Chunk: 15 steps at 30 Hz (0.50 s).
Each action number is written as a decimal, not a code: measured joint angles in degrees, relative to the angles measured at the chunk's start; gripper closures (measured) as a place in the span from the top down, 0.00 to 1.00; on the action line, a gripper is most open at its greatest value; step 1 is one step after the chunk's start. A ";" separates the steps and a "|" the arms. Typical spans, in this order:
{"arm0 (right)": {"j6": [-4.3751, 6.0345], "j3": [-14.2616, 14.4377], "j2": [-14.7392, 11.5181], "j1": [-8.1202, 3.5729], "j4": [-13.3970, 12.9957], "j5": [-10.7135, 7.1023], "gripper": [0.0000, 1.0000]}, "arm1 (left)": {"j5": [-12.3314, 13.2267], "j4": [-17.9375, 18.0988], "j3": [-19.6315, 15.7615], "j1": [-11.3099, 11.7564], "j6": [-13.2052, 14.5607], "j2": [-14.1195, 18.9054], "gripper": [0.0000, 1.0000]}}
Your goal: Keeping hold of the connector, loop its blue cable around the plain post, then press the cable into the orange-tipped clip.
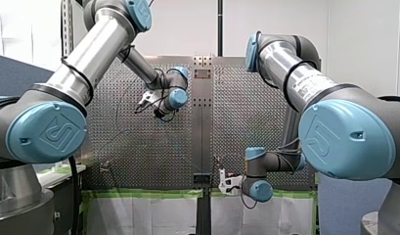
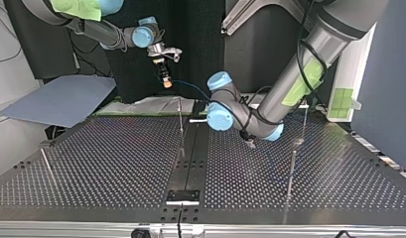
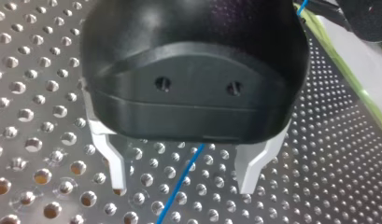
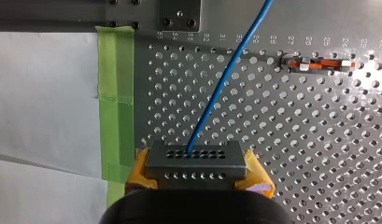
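Observation:
In the right wrist view my right gripper (image 4: pixel 197 171) is shut on a grey connector (image 4: pixel 195 156), its yellow pads (image 4: pixel 257 171) on both sides. The blue cable (image 4: pixel 226 74) leaves the connector and runs out over the perforated plate. The orange-tipped clip (image 4: pixel 319 64) stands on the plate ahead and to one side, apart from the cable. My left gripper (image 3: pixel 181 184) hangs low over the plate, open, its metal fingers (image 3: pixel 115 168) on either side of the blue cable (image 3: pixel 181 179) without touching it. In the top view my right gripper (image 2: pixel 165 79) holds the connector high at the far edge.
Thin upright posts (image 2: pixel 180 121) (image 2: pixel 292 171) (image 2: pixel 46 166) stand on the perforated table (image 2: pixel 116 163). Green tape (image 4: pixel 115 93) edges the plate beside white sheeting. In the front view my left gripper (image 1: pixel 144 101) is over the plate and my right gripper (image 1: pixel 223 182) is at its near edge.

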 joint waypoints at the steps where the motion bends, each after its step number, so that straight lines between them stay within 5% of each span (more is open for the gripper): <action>1: 0.00 0.00 0.00 0.00 0.00 0.00 0.00 | 0.07 0.35 0.00 -0.02 -0.02 -0.16 1.00; 15: 0.23 0.01 0.00 0.01 -0.07 0.00 0.00 | 1.21 3.47 -1.86 -1.20 -0.73 -0.88 1.00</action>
